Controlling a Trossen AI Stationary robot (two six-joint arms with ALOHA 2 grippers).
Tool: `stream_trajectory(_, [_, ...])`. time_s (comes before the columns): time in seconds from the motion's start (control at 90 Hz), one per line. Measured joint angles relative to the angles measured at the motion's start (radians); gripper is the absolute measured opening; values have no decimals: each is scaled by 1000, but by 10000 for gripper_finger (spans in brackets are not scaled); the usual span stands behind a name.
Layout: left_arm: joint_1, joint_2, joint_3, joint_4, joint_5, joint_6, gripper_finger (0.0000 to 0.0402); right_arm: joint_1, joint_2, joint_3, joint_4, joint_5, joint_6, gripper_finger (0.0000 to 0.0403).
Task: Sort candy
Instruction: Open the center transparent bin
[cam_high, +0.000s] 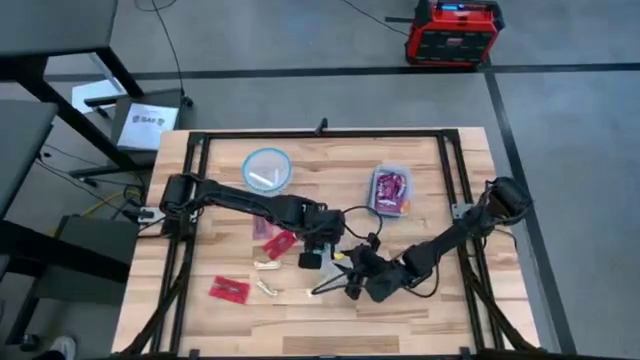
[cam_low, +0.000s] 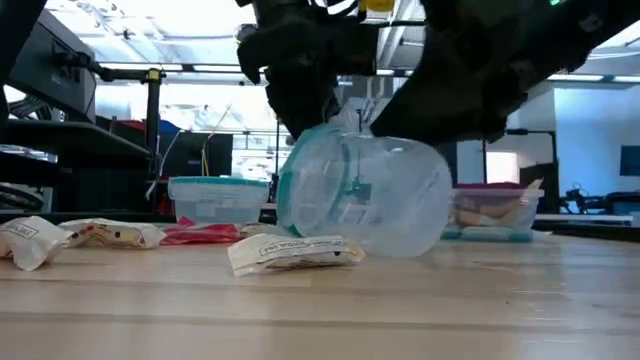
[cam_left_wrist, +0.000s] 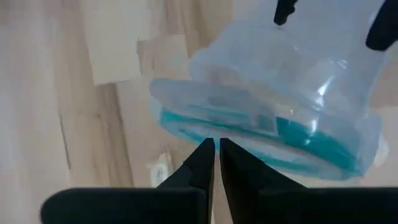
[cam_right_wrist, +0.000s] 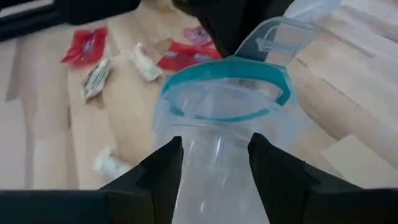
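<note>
Wooden slats (cam_high: 440, 320), crinkly flat candy (cam_low: 295, 253)

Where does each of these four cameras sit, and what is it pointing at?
High: overhead, straight down on the wooden table; both arms show.
Low: at tabletop height, looking across; clear teal-rimmed round container, arms above.
Left wrist: past the left gripper to that container.
Right wrist: right gripper clasps it.
Low and wrist views share the container.

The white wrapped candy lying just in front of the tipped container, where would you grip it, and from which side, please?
Across its narrow middle, from straight above: the white wrapped candy lies flat on the table, beside the tipped container, leaving only its top face reachable.
</note>
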Motion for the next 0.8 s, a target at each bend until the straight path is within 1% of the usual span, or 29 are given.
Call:
stream_trajectory(0.1, [-1, 0, 0, 13, 0, 2, 13, 17, -32, -3, -23, -21, -6, 171])
stream_trajectory(0.256, [-1, 0, 0, 11, -1, 1, 13, 52, -40, -2, -35, -84, 60, 171])
stream_trajectory(0.333, [-2, 0, 0, 18, -1, 0, 13, 73, -27, -1, -26, -74, 94, 171])
stream_trajectory(0.456, [-7, 0, 0, 24, -1, -1, 13, 94, -25, 0, -27, -57, 101, 171])
stream_trajectory(0.511, [-10, 0, 0, 24, -1, 5, 13, 101, -36, -2, -37, -37, 98, 171])
stream_trajectory(0.6, [-12, 0, 3, 19, 0, 15, 13, 106, -68, -4, -56, -41, 72, 171])
stream_trajectory(0.678, [-15, -6, 22, -7, 0, 10, 13, 105, -107, -4, -64, -87, 65, 171])
stream_trajectory(0.744, [-22, -16, 37, 3, -1, 13, 13, 105, -128, -3, -54, -141, 84, 171])
stream_trajectory(0.8, [-28, -32, 42, 12, -1, 14, 13, 104, -138, -3, -59, -166, 83, 172])
